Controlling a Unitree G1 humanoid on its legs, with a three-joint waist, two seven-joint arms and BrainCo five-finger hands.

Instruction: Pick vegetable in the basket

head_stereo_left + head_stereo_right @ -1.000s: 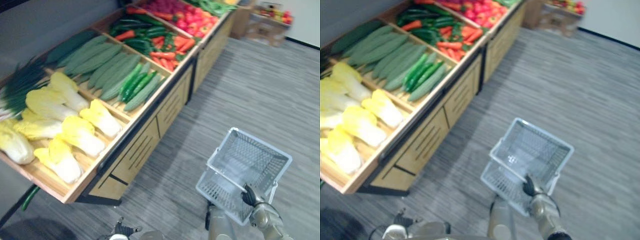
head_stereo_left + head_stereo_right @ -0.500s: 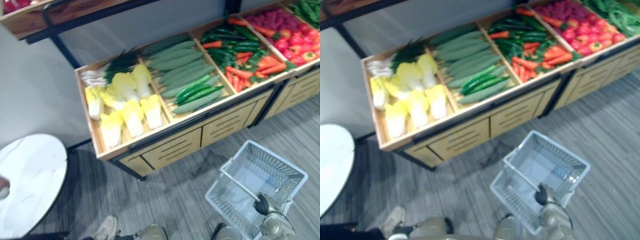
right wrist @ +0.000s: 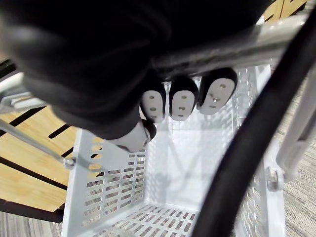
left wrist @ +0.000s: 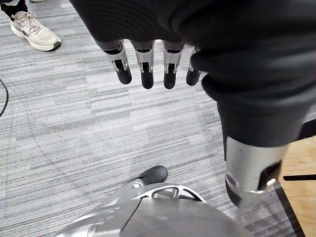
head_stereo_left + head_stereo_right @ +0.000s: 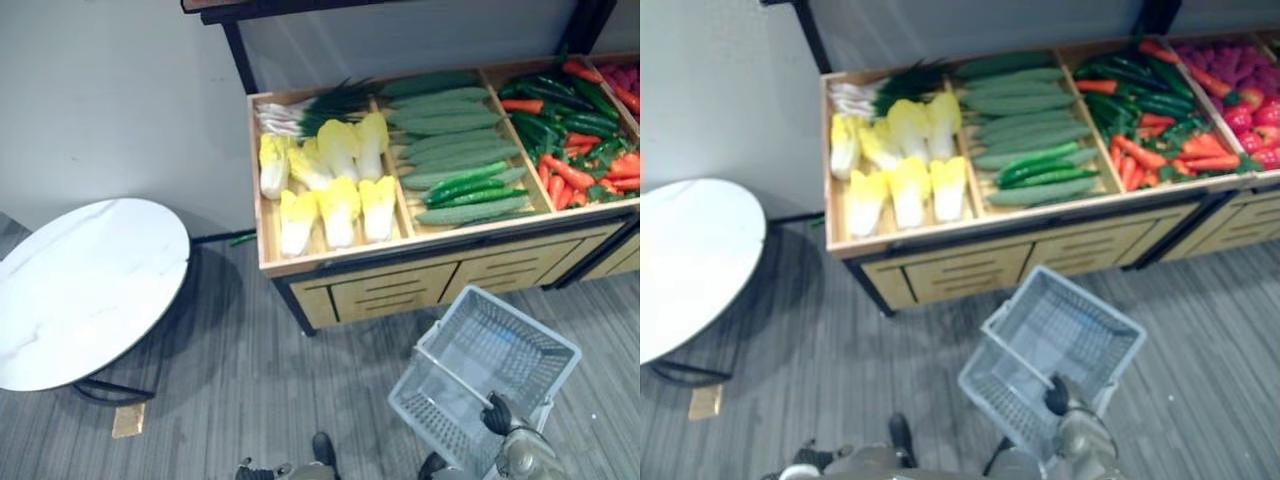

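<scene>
A light grey plastic basket (image 5: pixel 485 372) hangs low in front of the produce stand, with nothing inside it (image 3: pixel 183 168). My right hand (image 5: pixel 498 416) is shut on its metal handle (image 3: pixel 232 45), fingers (image 3: pixel 180 102) curled round the bar. The wooden stand (image 5: pixel 330 262) holds yellow napa cabbages (image 5: pixel 338 205), scallions (image 5: pixel 312 108), long pale-green gourds (image 5: pixel 445 120), dark cucumbers (image 5: pixel 462 186), and carrots with green peppers (image 5: pixel 578 150). My left hand (image 4: pixel 146 66) hangs over the grey floor with its fingers straight, holding nothing.
A round white table (image 5: pixel 85 290) stands to the left of the stand. A small tan tag (image 5: pixel 127 420) lies on the striped grey floor near it. A person's sneaker (image 4: pixel 32 30) shows on the floor beyond my left hand. Drawers (image 5: pixel 400 290) front the stand.
The camera has swung left: the stand now sits squarely ahead and the white table has come fully into view. The basket stays held in my right hand.
</scene>
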